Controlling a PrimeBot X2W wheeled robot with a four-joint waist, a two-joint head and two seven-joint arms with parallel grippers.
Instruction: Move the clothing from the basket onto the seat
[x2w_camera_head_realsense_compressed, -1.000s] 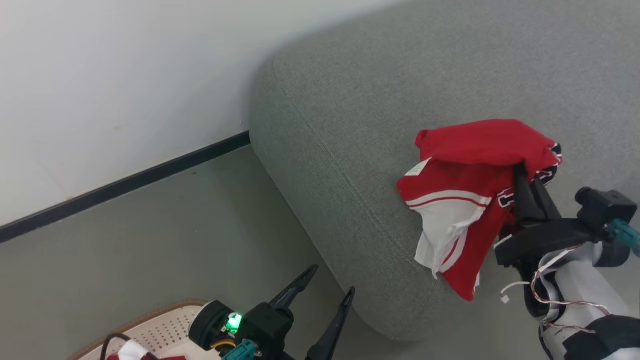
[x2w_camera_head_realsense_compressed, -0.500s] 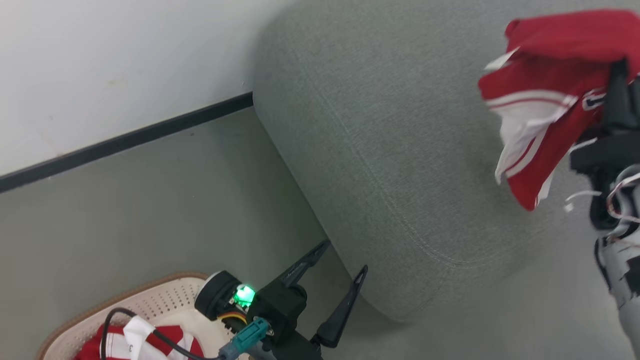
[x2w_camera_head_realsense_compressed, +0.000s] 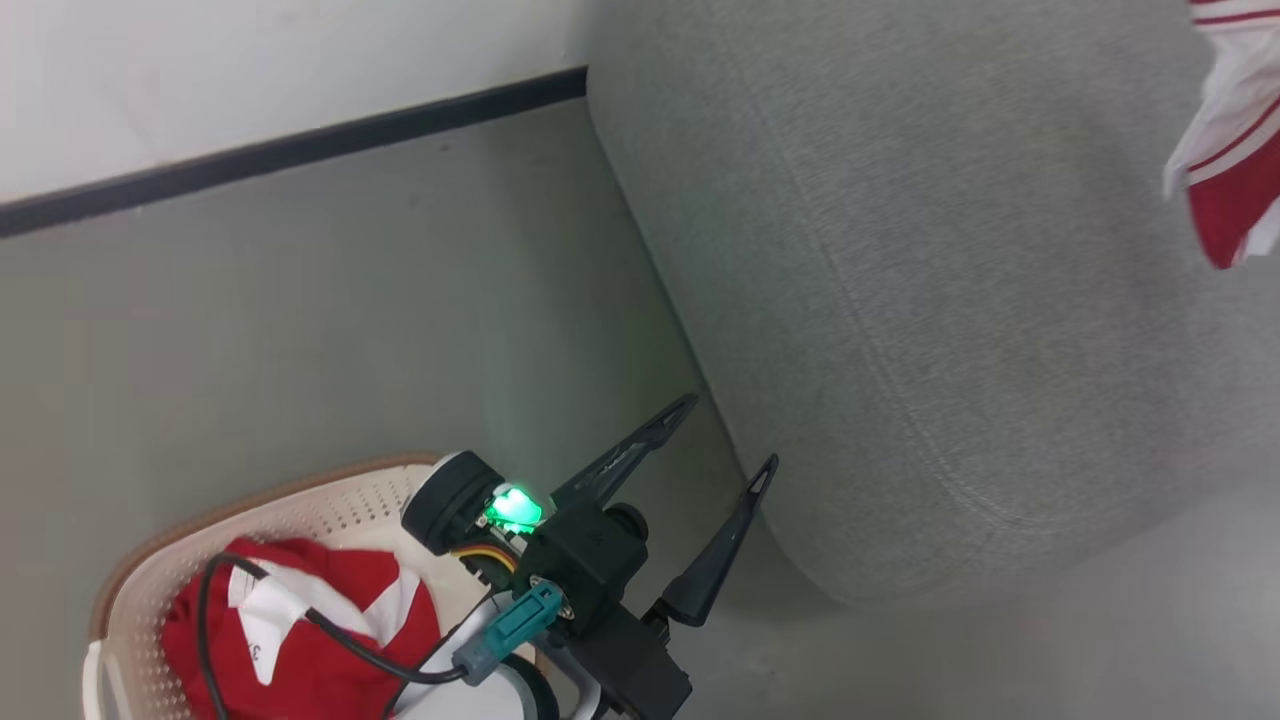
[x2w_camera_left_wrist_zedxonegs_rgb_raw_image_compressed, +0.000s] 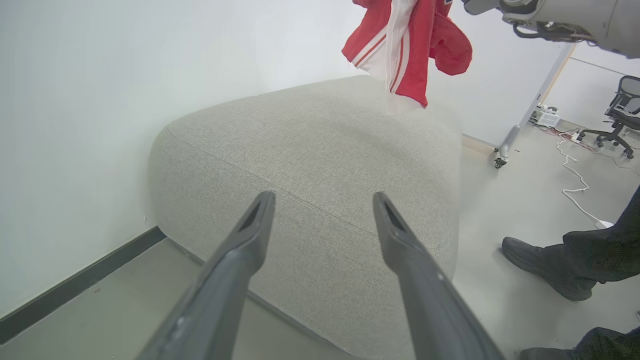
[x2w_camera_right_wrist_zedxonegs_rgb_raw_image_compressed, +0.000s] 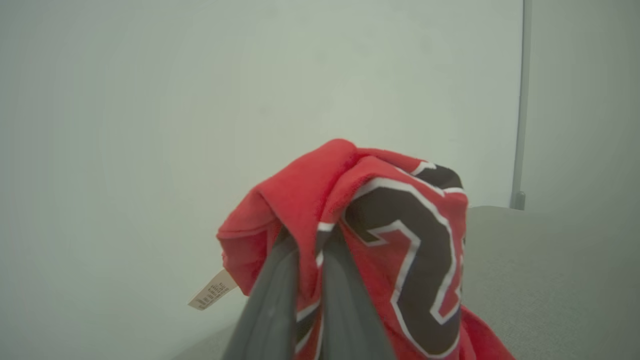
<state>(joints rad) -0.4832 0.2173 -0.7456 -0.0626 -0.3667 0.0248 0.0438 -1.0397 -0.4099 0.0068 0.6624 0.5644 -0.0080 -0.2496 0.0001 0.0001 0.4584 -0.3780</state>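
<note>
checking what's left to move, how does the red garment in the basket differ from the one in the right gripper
The basket garment lies bunched inside the basket; the held garment hangs in the air above the seat. The basket garment is free of any gripper; the held garment is pinched in the shut right gripper. Both are red with white trim.

Head view: steeply down on floor (x2w_camera_head_realsense_compressed: 350, 300) and seat (x2w_camera_head_realsense_compressed: 950, 300). Left wrist: low, facing same seat. Right wrist: close on clothing (x2w_camera_right_wrist_zedxonegs_rgb_raw_image_compressed: 380, 240).
</note>
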